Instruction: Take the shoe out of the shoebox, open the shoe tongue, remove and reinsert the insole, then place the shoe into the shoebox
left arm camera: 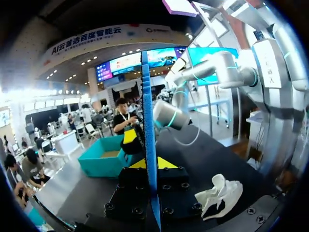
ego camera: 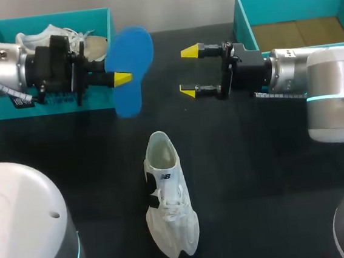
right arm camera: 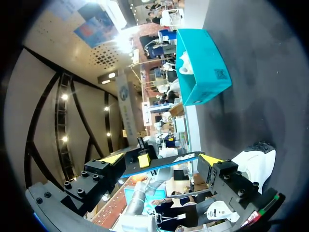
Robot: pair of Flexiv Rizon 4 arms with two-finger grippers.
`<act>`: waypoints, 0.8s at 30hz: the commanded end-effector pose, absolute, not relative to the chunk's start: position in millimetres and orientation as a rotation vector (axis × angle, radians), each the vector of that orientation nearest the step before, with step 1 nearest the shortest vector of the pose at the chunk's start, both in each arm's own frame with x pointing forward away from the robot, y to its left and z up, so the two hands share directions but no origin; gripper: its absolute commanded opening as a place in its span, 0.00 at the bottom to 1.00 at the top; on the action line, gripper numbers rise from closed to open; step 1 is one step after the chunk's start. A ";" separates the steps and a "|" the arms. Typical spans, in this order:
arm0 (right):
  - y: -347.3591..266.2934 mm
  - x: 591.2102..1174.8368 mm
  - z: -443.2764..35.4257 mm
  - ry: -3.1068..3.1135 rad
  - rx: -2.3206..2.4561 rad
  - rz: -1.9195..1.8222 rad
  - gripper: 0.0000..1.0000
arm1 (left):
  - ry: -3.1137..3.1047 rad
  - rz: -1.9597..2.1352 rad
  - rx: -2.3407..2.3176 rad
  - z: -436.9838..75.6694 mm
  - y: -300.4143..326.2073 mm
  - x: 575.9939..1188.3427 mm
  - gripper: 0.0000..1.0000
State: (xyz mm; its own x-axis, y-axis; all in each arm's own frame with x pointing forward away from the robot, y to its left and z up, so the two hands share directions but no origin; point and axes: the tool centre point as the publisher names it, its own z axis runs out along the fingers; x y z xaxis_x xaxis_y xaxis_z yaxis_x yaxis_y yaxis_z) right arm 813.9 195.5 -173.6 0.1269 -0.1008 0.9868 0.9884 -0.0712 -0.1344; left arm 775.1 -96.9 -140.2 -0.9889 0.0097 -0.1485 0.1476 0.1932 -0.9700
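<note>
- The white shoe (ego camera: 168, 196) lay on the tabletop (ego camera: 257, 188), out of its box, so the first step looked done.
- The blue insole (ego camera: 132, 59) was out too, held off the tabletop beyond the shoe and clamped edge-on in the left claw (ego camera: 118, 72).
- The right claw (ego camera: 190, 72) hung beyond the shoe to its right, fingers apart and holding nothing.
- Whether the tongue was fully opened was hard to judge from above.
- Left to do, by this reckoning: reinsert the insole and box the shoe.
- Count: two teal shoeboxes, the left shoebox (ego camera: 51, 18) and the right shoebox (ego camera: 243, 15), both beyond the shoe. There were two shoes, the second shoe (ego camera: 47, 37) lying in the left box, plus one insole and two claws.
</note>
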 end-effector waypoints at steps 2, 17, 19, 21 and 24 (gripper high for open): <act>196.5 813.5 -174.0 -1.004 -1.255 -1.211 1.00 | 2.433 -2.088 -0.388 -157.6 -88.9 775.0 0.00; 196.5 813.5 -174.0 -1.004 -1.255 -1.211 1.00 | 2.573 -2.264 -1.362 -151.5 -91.8 774.0 0.00; 196.5 813.5 -174.0 -1.004 -1.255 -1.211 1.00 | 2.573 -2.264 -1.362 -151.5 -91.8 774.0 0.00; 196.5 813.5 -174.0 -1.004 -1.255 -1.211 1.00 | 2.573 -2.264 -1.362 -151.5 -91.8 774.0 0.00; 196.5 813.5 -174.0 -1.004 -1.255 -1.211 1.00 | 2.573 -2.264 -1.362 -151.5 -91.8 774.0 0.00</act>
